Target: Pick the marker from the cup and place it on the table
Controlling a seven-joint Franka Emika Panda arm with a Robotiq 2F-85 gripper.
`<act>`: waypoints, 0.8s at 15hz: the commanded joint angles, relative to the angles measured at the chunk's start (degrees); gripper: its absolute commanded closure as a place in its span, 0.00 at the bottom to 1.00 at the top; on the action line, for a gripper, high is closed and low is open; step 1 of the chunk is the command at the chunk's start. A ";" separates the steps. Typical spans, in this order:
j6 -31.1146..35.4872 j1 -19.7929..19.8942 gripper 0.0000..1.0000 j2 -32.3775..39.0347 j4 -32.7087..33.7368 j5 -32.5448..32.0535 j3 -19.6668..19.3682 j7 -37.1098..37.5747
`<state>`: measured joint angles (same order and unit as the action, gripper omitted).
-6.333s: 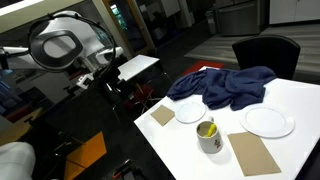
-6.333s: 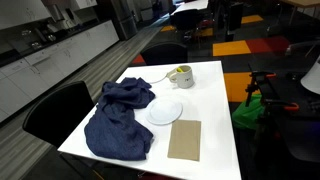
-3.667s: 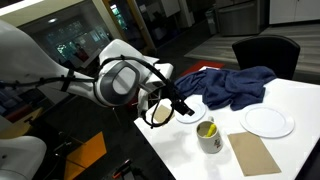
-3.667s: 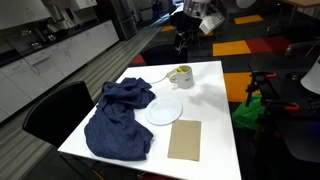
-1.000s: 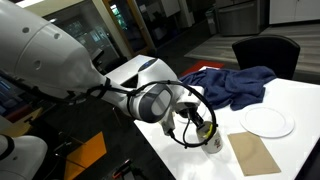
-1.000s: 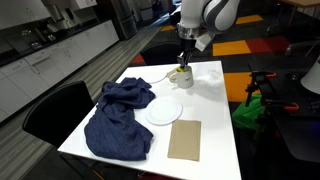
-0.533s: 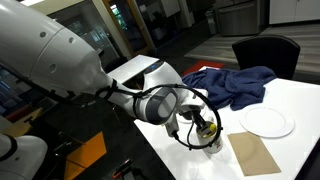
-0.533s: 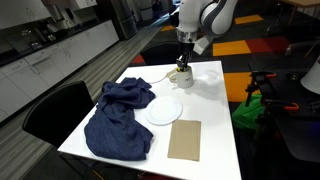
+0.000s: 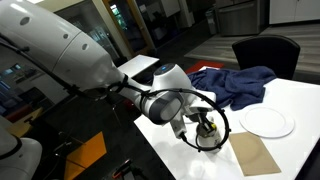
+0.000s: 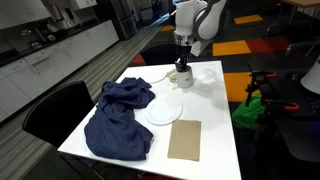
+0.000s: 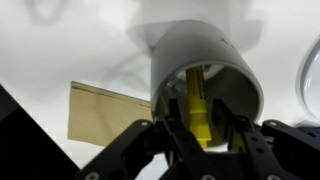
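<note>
Looking down in the wrist view, the whitish-grey cup (image 11: 190,45) stands on the white table (image 11: 90,50) with the yellow marker (image 11: 197,105) upright inside it. My gripper (image 11: 199,128) reaches into the cup's mouth, and its two black fingers (image 11: 178,126) close in on the marker's sides, not yet shut on it. In both exterior views the gripper (image 9: 205,125) (image 10: 181,67) sits directly over the cup (image 9: 212,143) (image 10: 181,78) near the table's edge. The arm hides part of the cup in the first.
A tan mat (image 9: 253,153) (image 10: 184,139) (image 11: 105,112) lies beside the cup. A white plate (image 9: 268,121) (image 10: 165,110) and a crumpled blue cloth (image 9: 235,85) (image 10: 118,120) lie further along the table. Dark chairs (image 9: 265,52) (image 10: 55,110) stand at its edges.
The arm has shifted a long way and sunk lower over the cup. The cup, plate, mat and cloth have not moved.
</note>
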<state>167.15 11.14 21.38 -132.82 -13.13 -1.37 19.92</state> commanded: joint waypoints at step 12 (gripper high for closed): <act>1.76 -24.25 0.95 -5.45 -4.99 -3.74 -22.52 4.44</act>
<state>167.31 -7.19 21.79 -132.85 -12.52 -18.33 19.97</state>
